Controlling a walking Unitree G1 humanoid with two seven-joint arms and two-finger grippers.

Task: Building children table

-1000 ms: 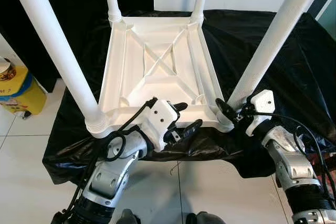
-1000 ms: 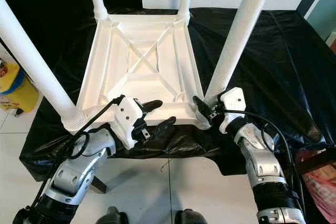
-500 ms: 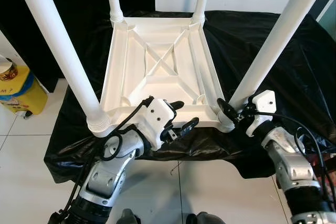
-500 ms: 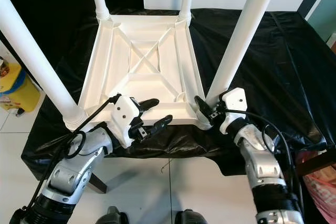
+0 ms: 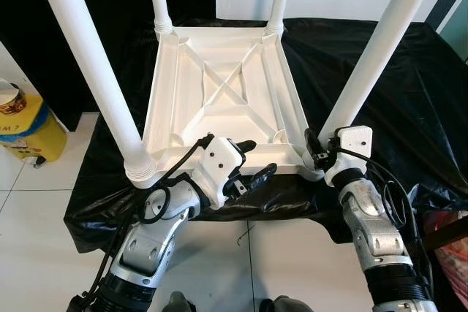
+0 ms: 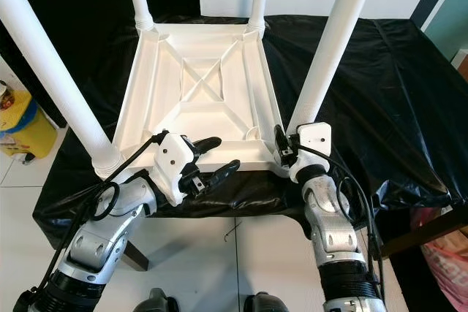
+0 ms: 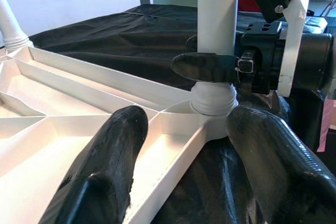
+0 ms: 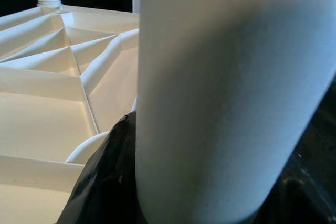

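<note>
A white children's table (image 5: 219, 100) lies upside down on a black cloth (image 5: 409, 100), with its legs standing up. My left gripper (image 5: 261, 157) is open at the near rim; one finger lies over the rim, the other in front of it. In the left wrist view the two black fingers (image 7: 110, 171) straddle that rim. My right gripper (image 5: 319, 151) is shut on the base of the near right leg (image 5: 369, 56), just above its threaded socket. In the right wrist view the leg (image 8: 226, 87) stands close, with a black finger (image 8: 105, 182) against it.
The near left leg (image 5: 91, 63) rises beside my left arm. A yellow and blue container (image 5: 22, 126) stands on the tiled floor to the left. A pink bag (image 6: 442, 253) lies low on the right. The cloth hangs over the near edge.
My right forearm has swung inward to the left under the near right leg, and its wrist has turned at the base. The left gripper has stayed in place at the rim.
</note>
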